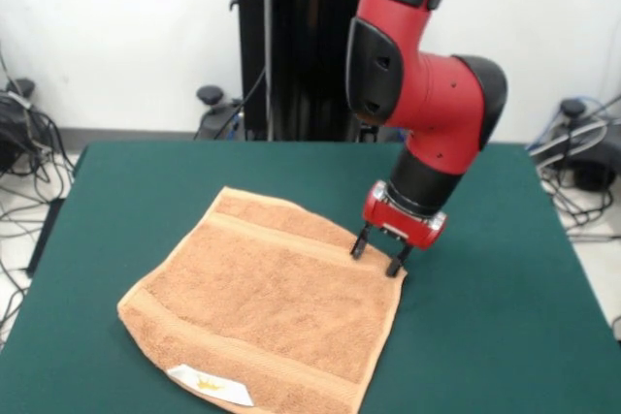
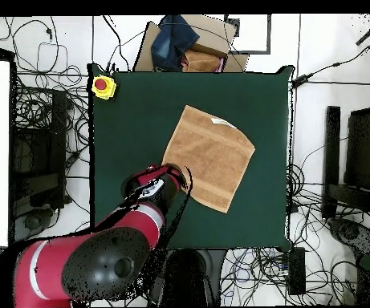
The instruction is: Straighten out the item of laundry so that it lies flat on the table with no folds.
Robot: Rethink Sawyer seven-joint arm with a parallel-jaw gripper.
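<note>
On the green counter (image 1: pixel 485 269) the orange-tan towel (image 1: pixel 267 307) lies spread flat; the hand (image 1: pixel 377 253), fingers apart, stands over its edge at towel's two o'clock.

A plain white wall (image 1: pixel 116 36) stands behind the pincer, with a black upright column (image 1: pixel 291 46) against it. Pale floor (image 1: pixel 19 230) carries tangled black cables (image 2: pixel 35 120) on both sides. Beyond the pincer, overhead, lie a cardboard box (image 2: pixel 212 40) and a yellow-mounted red button (image 2: pixel 102 85).
</note>
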